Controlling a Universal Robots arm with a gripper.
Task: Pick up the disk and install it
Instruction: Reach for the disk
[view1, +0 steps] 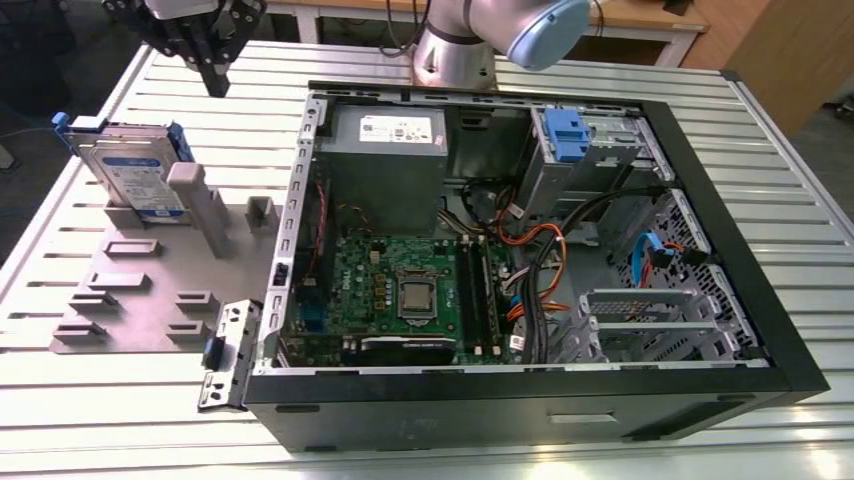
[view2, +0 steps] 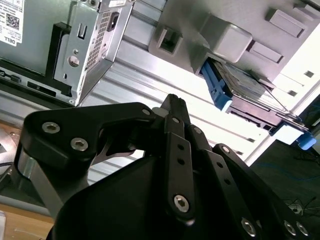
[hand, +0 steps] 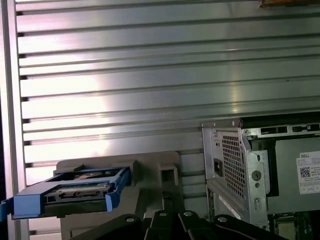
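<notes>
**While the disk (view1: 131, 172) stands in its holder, the gripper (view1: 214, 86) hangs empty**

The fingers (view2: 173, 117) are pressed together on nothing. The disk sits on edge in a grey holder (view1: 147, 290), below the fingertips and apart from them, on their side away from the open computer case (view1: 747, 250).

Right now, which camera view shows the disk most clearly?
The exterior view: the disk stands on edge in the grey holder, its labelled face and blue rails in plain sight. The first wrist view shows it edge-on, between its blue rails. The second wrist view shows a part, behind a grey post of the holder.
</notes>
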